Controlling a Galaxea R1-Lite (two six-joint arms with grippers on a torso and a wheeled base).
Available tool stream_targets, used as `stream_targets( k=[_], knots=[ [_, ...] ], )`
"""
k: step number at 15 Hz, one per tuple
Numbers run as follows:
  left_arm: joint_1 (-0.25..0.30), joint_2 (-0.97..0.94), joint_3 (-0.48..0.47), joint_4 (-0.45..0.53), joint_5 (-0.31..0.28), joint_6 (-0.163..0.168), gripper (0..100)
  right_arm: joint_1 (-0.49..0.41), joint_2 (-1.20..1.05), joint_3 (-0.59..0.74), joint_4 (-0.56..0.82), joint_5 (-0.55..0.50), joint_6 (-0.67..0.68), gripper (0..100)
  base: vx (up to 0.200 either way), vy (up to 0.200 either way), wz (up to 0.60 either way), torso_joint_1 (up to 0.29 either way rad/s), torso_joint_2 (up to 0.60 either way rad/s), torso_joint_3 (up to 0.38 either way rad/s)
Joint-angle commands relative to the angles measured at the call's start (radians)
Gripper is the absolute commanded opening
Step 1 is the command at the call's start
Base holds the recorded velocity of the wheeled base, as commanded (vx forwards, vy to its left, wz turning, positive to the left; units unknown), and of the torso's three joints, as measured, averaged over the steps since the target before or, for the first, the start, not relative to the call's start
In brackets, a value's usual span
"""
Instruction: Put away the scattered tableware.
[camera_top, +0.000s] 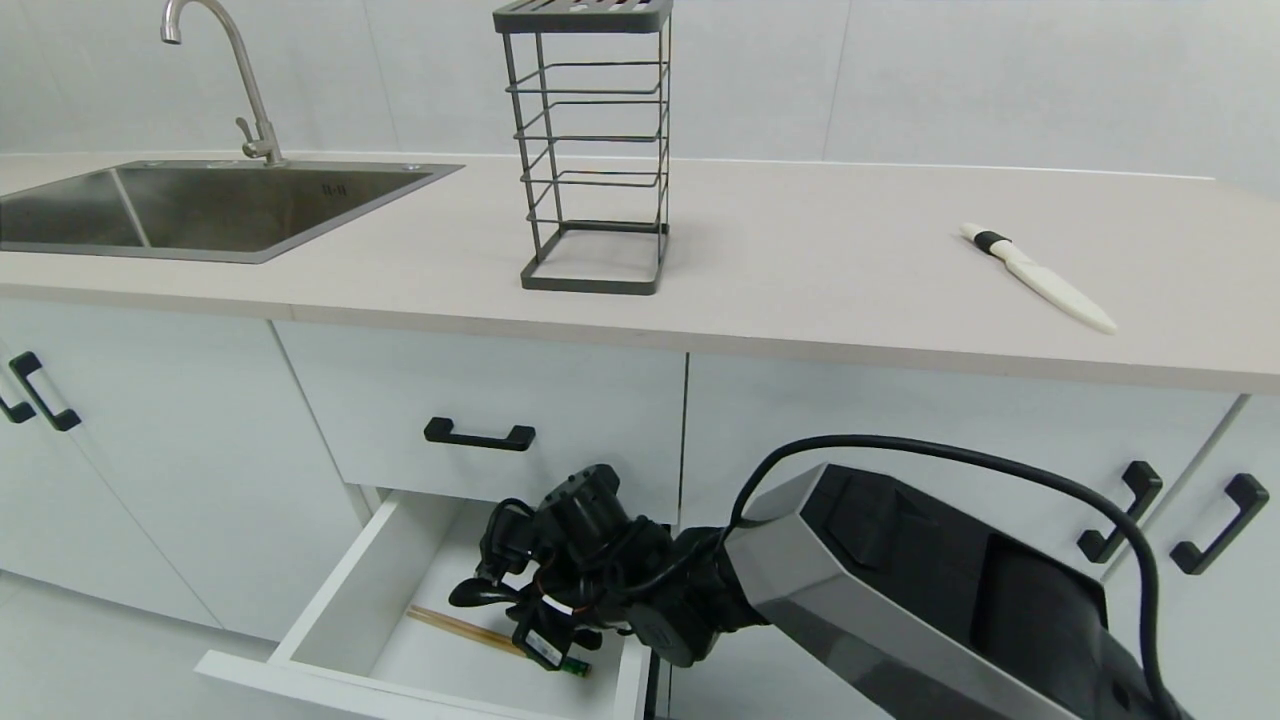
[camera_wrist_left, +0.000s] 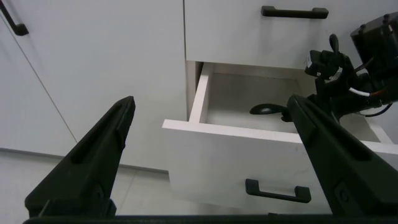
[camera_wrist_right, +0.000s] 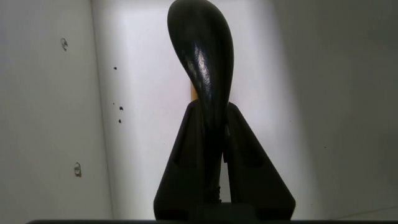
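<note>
"Black and glossy, that spoon (camera_wrist_right: 202, 62). Where is it?"

"Over the open drawer (camera_top: 335, 580). The right gripper (camera_wrist_right: 214, 121) is clamped narrow on its handle just behind the bowl. A pair of wooden chopsticks (camera_top: 460, 630) lies on the drawer floor beneath it."

"How would it handle?"

"Light and stiff, by the look of it, and that sheen suggests it is slippery. A grip so near the bowl leaves it little room to swing, which looks sensible."

"And the left gripper (camera_wrist_left: 211, 106)?"

"Spread wide with nothing in it, low in front of the drawer."

"Anything left out?"

"A white knife (camera_top: 1040, 278) with a black band lies on the countertop (camera_top: 800, 260), above the drawer and well off to the robot's right of it. A wire rack (camera_top: 590, 150) stands on the countertop above the drawer too. The knife is probably light and rigid, and its edge is the risk. Taking it across the handle near the band seems safest, though it is hard to tell where the handle ends and the blade starts."
</note>
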Motion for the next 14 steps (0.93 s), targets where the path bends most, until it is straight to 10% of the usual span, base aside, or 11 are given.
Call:
stream_targets(
  k=[1, 14],
  knots=[
    [0.0, 0.001, 0.0, 0.0, 0.0, 0.0, 100, 0.0, 0.022, -0.009, 0.002, 0.001, 0.001, 0, 0.0, 0.0, 0.0, 0.0, 0.0, 0.0],
    [0.0, 0.001, 0.0, 0.0, -0.001, 0.0, 100, 0.001, 0.047, -0.026, 0.025, 0.002, -0.002, 0, 0.0, 0.0, 0.0, 0.0, 0.0, 0.0]
  ],
)
